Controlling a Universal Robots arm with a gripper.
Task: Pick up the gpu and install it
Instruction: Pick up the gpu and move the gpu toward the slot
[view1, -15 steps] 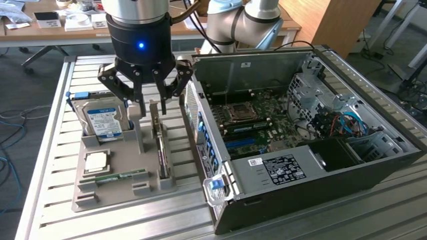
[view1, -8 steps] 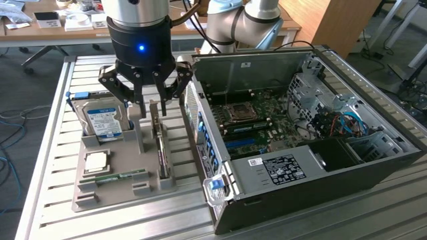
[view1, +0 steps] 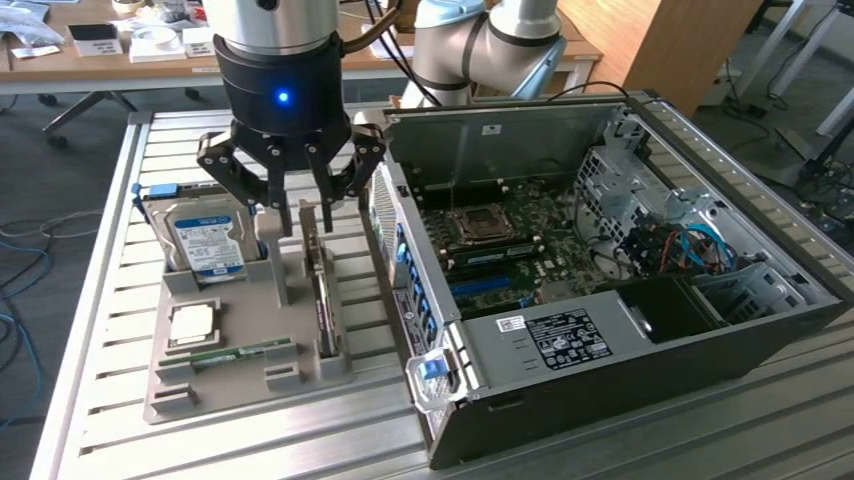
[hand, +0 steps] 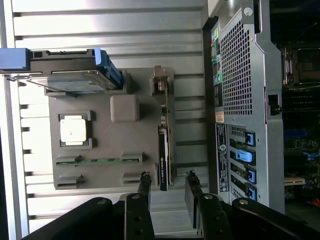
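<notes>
Claw (view1: 304, 205) open over the gpu (view1: 322, 300), nothing held.
Gpu stands on edge in the gray tray (view1: 230, 385). In the exterior view it's at 3 o'clock from the hard drive (view1: 207, 245) and 9 o'clock from the computer case (view1: 641, 370).

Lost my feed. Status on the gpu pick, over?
Tool open, above gpu. Gpu on edge in tray, ungripped. Drive alongside, not touching tool.

Claw (view1: 300, 205) vertical, tips straight downward, its two fingers (hand: 144, 189) partly open.
</notes>
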